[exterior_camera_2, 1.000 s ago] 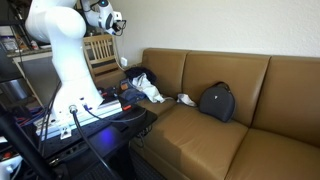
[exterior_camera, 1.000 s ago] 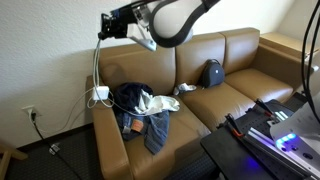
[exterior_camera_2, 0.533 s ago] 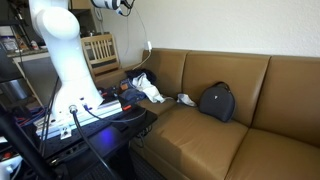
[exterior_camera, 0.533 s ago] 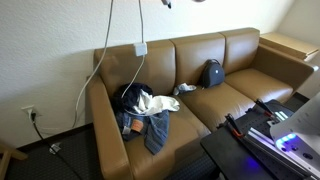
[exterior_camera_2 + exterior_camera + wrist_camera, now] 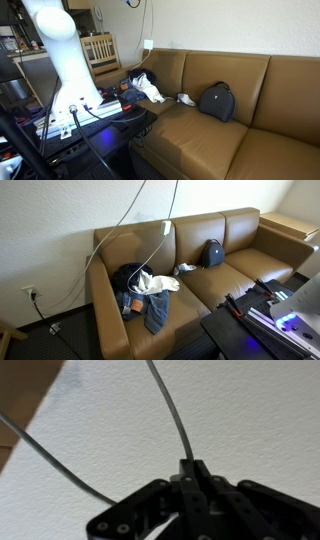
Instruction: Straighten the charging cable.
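Note:
The charging cable [image 5: 118,227] is a thin white cord that hangs in two strands from above the frame down to the brown sofa [image 5: 230,275]. Its small white adapter block [image 5: 167,227] dangles in the air in front of the backrest, and also shows in an exterior view [image 5: 147,44]. In the wrist view my gripper [image 5: 195,464] is shut on the cable [image 5: 170,405], which runs up from the fingertips against the white wall. A second strand crosses at the left [image 5: 50,455]. The gripper is out of frame at the top in both exterior views.
A pile of clothes with jeans [image 5: 140,288] lies on the sofa's left seat, where the cable's lower part ends. A black bag [image 5: 212,252] and a small white item [image 5: 187,268] sit on the middle seat. A black cord hangs from the wall socket [image 5: 30,293]. A wooden chair [image 5: 98,50] stands behind my white arm [image 5: 60,60].
My gripper has risen out of the top of the exterior views with the cable. The adapter block rose from near the sofa's arm and swung right along the backrest.

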{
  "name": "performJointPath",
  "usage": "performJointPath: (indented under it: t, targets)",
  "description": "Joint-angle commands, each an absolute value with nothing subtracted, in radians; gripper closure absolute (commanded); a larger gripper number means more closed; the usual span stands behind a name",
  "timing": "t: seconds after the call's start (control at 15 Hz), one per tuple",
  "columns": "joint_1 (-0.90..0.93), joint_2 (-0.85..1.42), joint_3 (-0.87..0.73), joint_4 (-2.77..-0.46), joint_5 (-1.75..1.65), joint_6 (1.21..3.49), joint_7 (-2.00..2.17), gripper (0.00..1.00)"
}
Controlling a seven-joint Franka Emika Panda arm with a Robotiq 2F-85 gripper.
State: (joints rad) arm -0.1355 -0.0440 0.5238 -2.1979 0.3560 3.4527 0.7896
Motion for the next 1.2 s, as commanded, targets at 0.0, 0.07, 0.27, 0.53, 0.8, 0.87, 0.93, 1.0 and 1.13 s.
performJointPath:
  t: [0.0, 0.07, 0.27, 0.53, 0.8, 0.87, 0.93, 1.0, 1.13]
  targets:
    - [-0.164, -0.169, 0.454, -2.379, 0.464, 3.453, 0.849, 0.98]
    - [-0.16, -0.189, 0.422, -2.422, 0.5, 3.453, 0.844, 0.98]
    - [-0.213, -0.235, 0.38, -2.543, 0.542, 3.453, 0.855, 0.98]
    - [-0.126, -0.214, 0.208, -2.657, 0.402, 3.465, 0.943, 0.98]
    - [0.081, -0.205, -0.043, -2.739, 0.109, 3.46, 1.207, 0.98]
    - [0.138, -0.213, -0.109, -2.759, 0.037, 3.459, 1.283, 0.98]
    - [0.187, -0.223, -0.172, -2.778, -0.03, 3.458, 1.346, 0.98]
    - [0.222, -0.231, -0.227, -2.796, -0.091, 3.454, 1.382, 0.98]
    - [0.249, -0.226, -0.304, -2.817, -0.207, 3.454, 1.348, 0.98]
